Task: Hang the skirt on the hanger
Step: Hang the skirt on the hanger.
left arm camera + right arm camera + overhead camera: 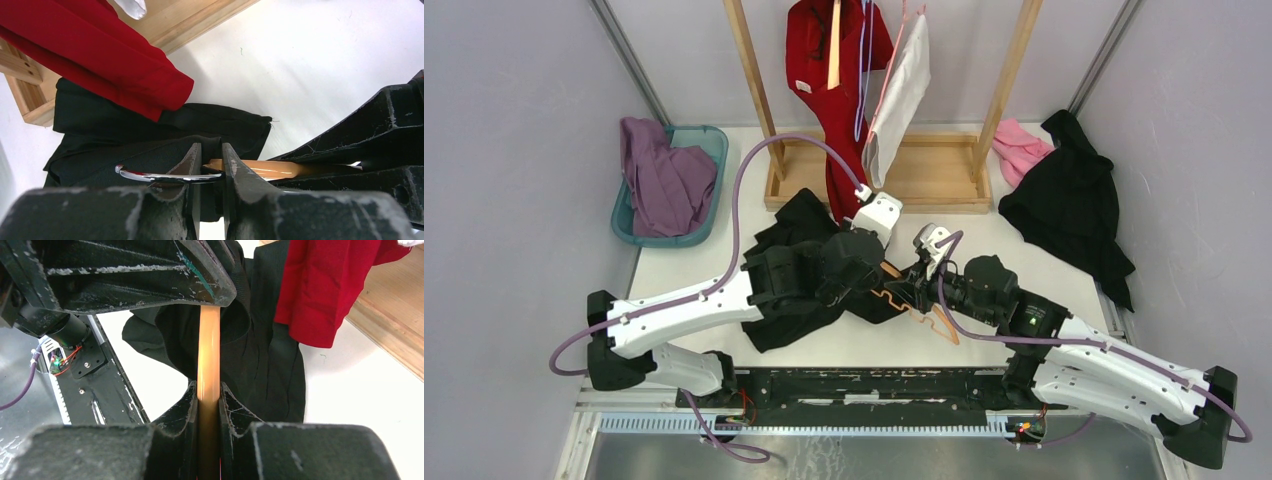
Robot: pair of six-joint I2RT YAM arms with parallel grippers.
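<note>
A smooth white table point(674, 270) sits between matte grey walls point(514, 150), with a pale wooden rack point(944, 190) at upper centre. The black woven skirt point(799, 212) lies crumpled mid-frame. The right gripper point(207, 390) is clamped on the glossy wooden hanger point(208, 350). The left gripper point(211, 150) is pinched to a slit on the hanger's end, with the chrome hook point(165, 176) crossing in front.

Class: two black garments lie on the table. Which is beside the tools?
The black skirt in the middle; the other black garment lies far right, apart.
</note>
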